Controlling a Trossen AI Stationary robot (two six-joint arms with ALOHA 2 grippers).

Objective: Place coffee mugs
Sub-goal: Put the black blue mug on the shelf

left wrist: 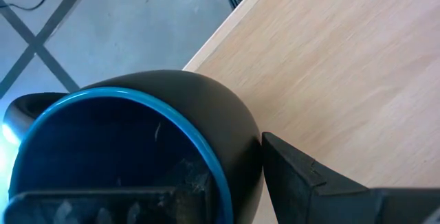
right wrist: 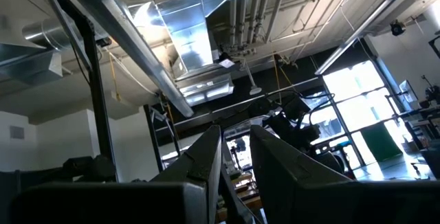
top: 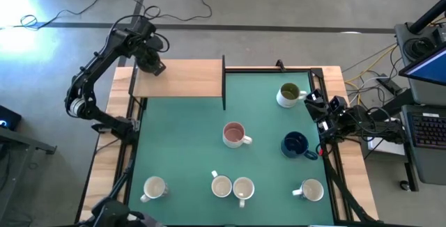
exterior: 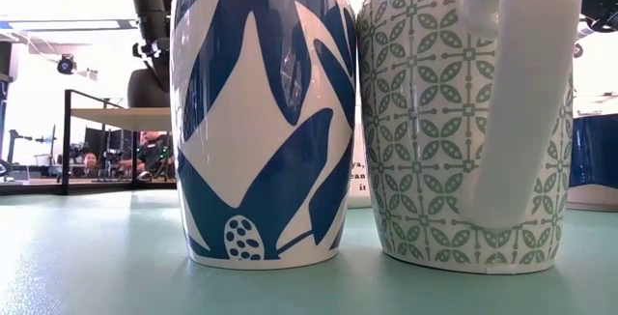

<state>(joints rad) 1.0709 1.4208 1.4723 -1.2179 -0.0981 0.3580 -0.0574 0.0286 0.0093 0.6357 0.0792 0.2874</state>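
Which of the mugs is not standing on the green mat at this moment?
The dark blue mug held by the left gripper over the wooden shelf. The other seven mugs, among them the second dark blue mug, all stand on the green mat.

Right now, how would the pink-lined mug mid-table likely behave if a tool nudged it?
The pink-lined mug looks like stiff glazed ceramic, so it would probably slide on the green mat rather than tip. Its side handle may make it swivel. Likely chips if knocked.
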